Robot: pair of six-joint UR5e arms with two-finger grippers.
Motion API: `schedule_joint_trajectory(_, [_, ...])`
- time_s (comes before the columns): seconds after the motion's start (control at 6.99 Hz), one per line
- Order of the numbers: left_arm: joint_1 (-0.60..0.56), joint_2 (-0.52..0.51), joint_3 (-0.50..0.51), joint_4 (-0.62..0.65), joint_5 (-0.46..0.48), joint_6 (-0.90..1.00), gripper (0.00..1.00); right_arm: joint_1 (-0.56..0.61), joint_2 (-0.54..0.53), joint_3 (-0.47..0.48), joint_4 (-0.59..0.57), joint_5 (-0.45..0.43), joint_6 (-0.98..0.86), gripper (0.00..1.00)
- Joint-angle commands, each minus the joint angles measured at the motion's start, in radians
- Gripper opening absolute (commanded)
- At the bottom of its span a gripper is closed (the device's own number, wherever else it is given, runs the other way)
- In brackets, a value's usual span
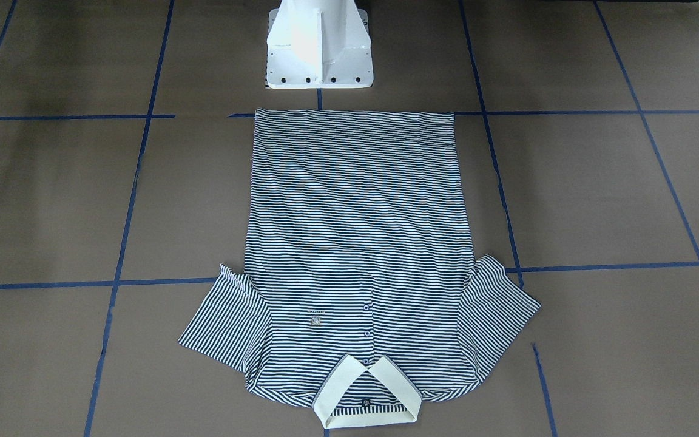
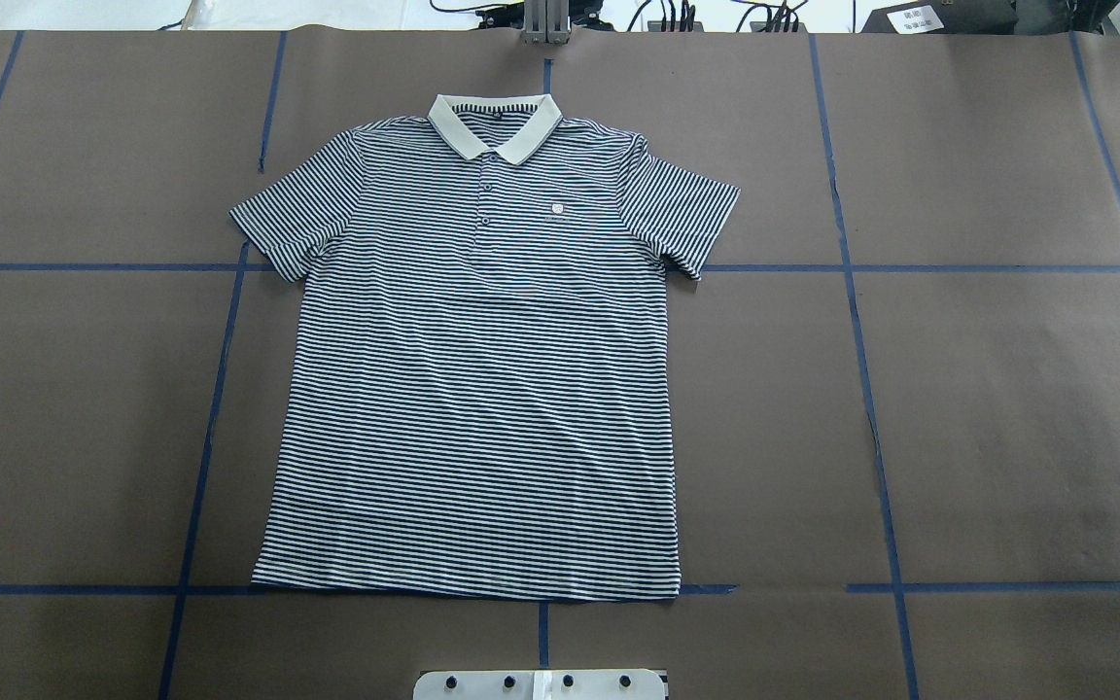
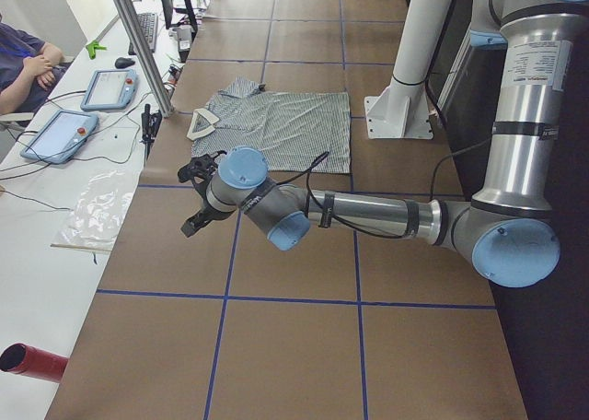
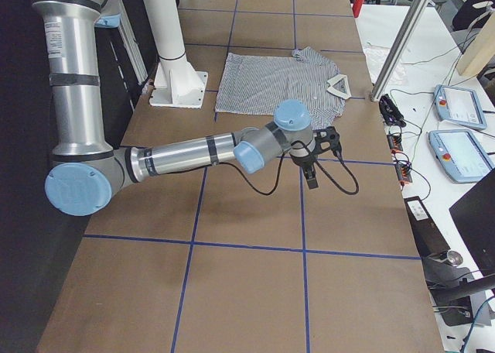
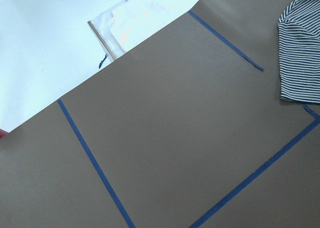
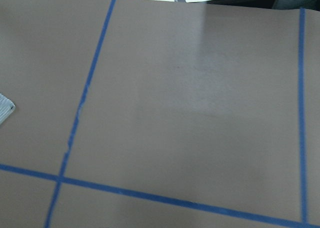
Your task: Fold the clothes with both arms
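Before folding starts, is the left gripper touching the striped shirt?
Apart. The overhead view shows the whole striped shirt with nothing on it; the exterior left view puts the left gripper well clear.

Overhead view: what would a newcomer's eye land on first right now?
The striped polo shirt stands out first. It lies flat, face up and unfolded in the middle of the brown table, with its collar at the edge farthest from the robot. Next come the two arms, seen only in the side views: the left arm and the right arm each reach out over the table beside the shirt, neither touching it.
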Motion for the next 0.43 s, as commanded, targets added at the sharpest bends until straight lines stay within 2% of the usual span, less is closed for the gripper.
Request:
schedule_joint_trajectory(0.0, [0.0, -0.002, -0.004, -0.005, 0.0, 0.0, 1.0, -0.257, 0.205, -0.122, 0.114, -0.24, 0.379, 1.0])
schedule_joint_trajectory(0.14, [0.0, -0.002, -0.005, -0.005, 0.0, 0.0, 1.0, -0.378, 0.3, -0.192, 0.127, -0.45, 0.485, 1.0])
schedule_joint_trajectory(0.29, [0.0, -0.002, -0.007, -0.005, 0.0, 0.0, 1.0, -0.434, 0.372, -0.257, 0.13, -0.513, 0.547, 1.0])
